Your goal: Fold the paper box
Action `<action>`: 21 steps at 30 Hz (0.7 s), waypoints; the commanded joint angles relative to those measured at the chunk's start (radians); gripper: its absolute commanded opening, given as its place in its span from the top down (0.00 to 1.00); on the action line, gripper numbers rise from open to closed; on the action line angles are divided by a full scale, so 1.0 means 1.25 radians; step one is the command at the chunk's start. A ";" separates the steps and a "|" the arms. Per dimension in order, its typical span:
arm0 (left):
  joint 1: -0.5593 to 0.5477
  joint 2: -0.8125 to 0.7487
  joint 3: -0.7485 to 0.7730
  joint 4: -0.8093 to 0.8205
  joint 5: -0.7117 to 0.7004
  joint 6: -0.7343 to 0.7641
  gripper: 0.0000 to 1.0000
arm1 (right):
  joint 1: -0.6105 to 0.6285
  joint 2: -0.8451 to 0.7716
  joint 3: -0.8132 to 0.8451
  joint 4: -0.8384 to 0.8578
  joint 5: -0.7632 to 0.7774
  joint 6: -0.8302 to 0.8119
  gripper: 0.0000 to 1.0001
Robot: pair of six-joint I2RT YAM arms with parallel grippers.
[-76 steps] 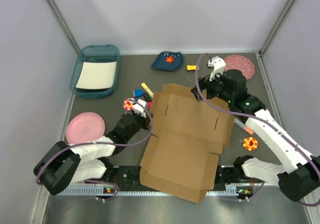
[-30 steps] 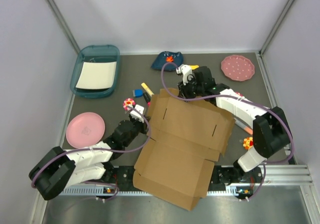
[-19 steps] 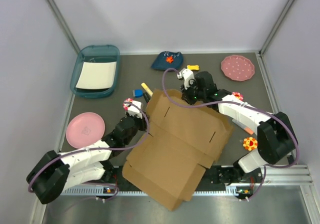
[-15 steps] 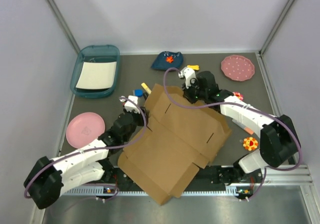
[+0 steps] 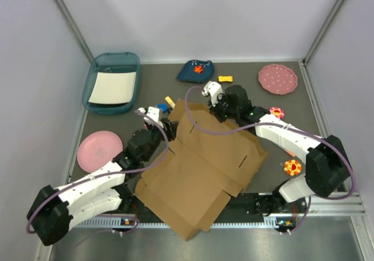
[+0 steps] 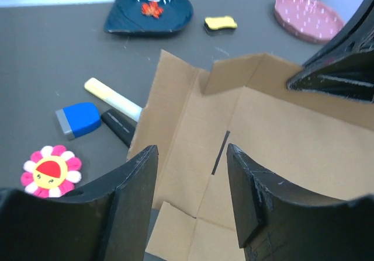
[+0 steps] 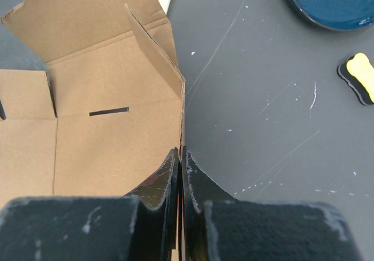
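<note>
The paper box [image 5: 201, 162] is a flat brown cardboard sheet with flaps and slots, lying askew between the arms and reaching over the table's near edge. My right gripper [image 5: 220, 110] is at its far edge. In the right wrist view this gripper [image 7: 180, 152] is shut on the thin raised edge of the paper box [image 7: 105, 138]. My left gripper [image 5: 165, 125] hovers over the sheet's left side. In the left wrist view it [image 6: 191, 150] stands open above the cardboard [image 6: 263, 132], with nothing between its fingers.
Beside the box's left edge lie a flower toy [image 6: 51, 169], a blue block [image 6: 79, 119] and a yellow stick [image 6: 114, 99]. A teal tray [image 5: 93, 77] and a pink plate [image 5: 99, 151] sit left. A dark blue dish [image 5: 196, 70], a yellow piece [image 5: 225, 79] and a dotted pink plate [image 5: 279, 78] lie at the back.
The left gripper has opened and let go of the box's left edge. The right gripper has shut on the far edge. The box has swung and slid leftward.
</note>
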 commanded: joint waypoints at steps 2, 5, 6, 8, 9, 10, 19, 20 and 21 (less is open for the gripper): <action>-0.001 0.089 0.066 0.078 0.089 0.046 0.44 | 0.044 -0.031 -0.011 -0.001 0.037 -0.062 1.00; 0.000 0.129 0.085 0.093 0.110 0.100 0.43 | 0.051 -0.039 -0.015 -0.007 0.034 -0.083 1.00; 0.000 0.140 0.088 0.092 0.104 0.116 0.43 | 0.052 -0.041 -0.015 -0.008 0.034 -0.090 1.00; 0.000 0.149 0.090 0.104 0.095 0.125 0.43 | 0.070 -0.041 -0.012 -0.013 0.051 -0.111 1.00; 0.001 0.154 0.088 0.113 0.095 0.122 0.42 | 0.077 -0.039 -0.009 -0.015 0.060 -0.119 1.00; 0.003 0.156 0.079 0.126 0.104 0.125 0.42 | 0.084 -0.038 -0.007 -0.020 0.080 -0.134 1.00; 0.032 0.229 0.072 0.240 0.202 0.142 0.42 | 0.104 -0.107 -0.043 -0.008 0.081 -0.097 1.00; 0.034 0.236 0.072 0.251 0.214 0.142 0.42 | 0.103 -0.117 -0.052 -0.007 0.080 -0.091 1.00; 0.035 0.251 0.075 0.263 0.226 0.144 0.43 | 0.104 -0.134 -0.063 -0.008 0.081 -0.085 1.00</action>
